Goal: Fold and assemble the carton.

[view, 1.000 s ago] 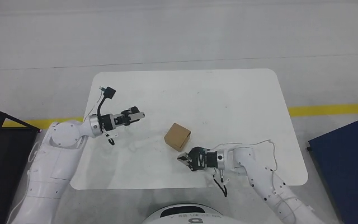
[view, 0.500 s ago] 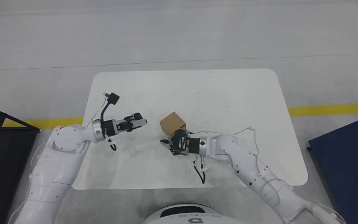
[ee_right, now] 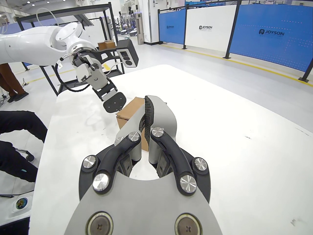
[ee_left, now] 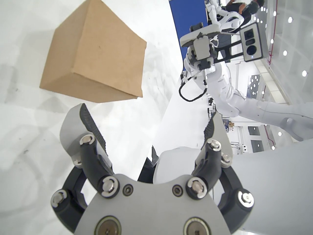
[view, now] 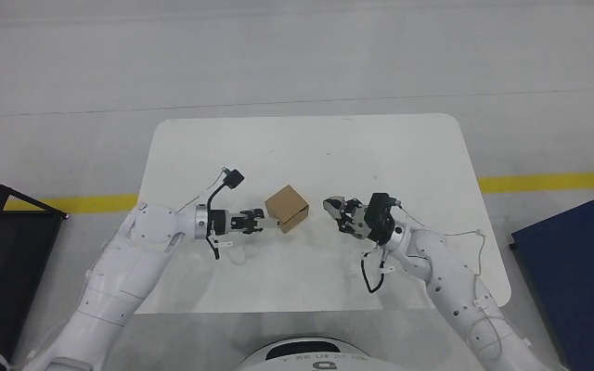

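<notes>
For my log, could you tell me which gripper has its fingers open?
The left gripper, close to the brown cardboard carton: its fingers stand wide apart, whereas the right gripper has its fingers pressed together.

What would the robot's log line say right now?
carton: box-shaped, on table | left end effector: open, beside carton | right end effector: shut, empty, apart from carton

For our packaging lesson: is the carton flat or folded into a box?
Folded into a box: the carton shows closed faces meeting at a corner, resting on the table. Underside: cannot tell.
</notes>
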